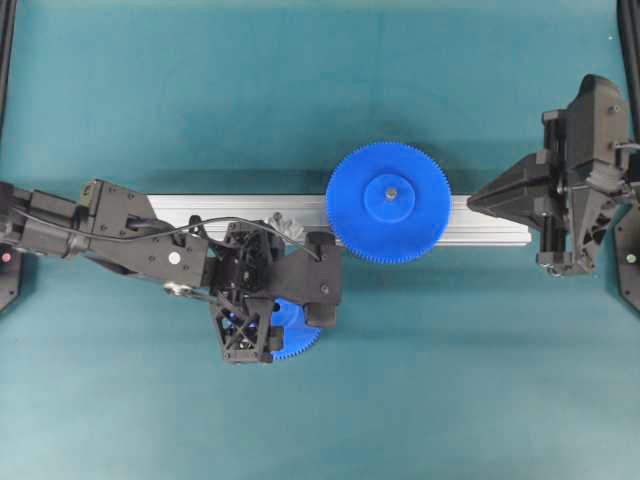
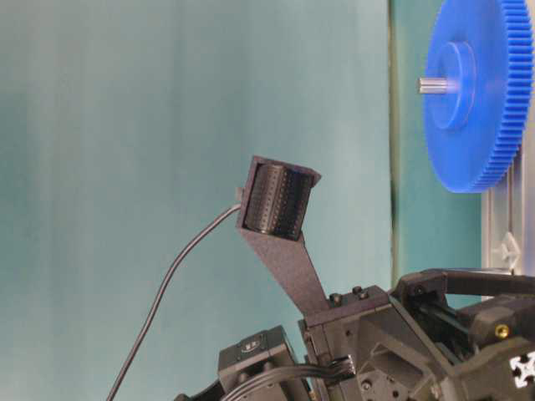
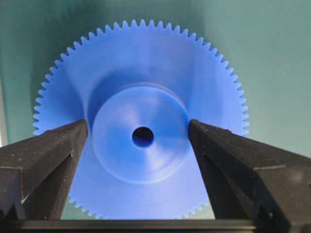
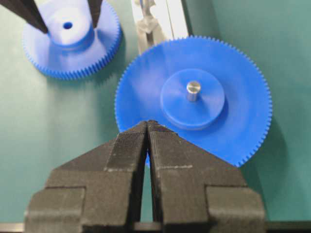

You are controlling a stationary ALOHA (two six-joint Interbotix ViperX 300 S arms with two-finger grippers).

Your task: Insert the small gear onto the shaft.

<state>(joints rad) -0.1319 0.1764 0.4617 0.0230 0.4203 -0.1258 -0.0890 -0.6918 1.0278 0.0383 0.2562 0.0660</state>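
- The aluminium rail lies across the teal table; it serves as the landmark here.
- The small gear lies flat on the table just beside the rail's near edge, below its left half, hub up and centre hole showing.
- The left gripper hangs over that gear with its jaws wide, one finger on each side of the raised hub; in the wrist view the fingertips stand at the hub's rim, and whether they touch cannot be told.
- The shaft stands on the rail, a small silvery piece just above the left gripper, bare.
- The larger blue gear sits on the rail's right half, already on its own grey pin.
- The right gripper is off the rail's right end, its fingers pressed together and holding nothing.
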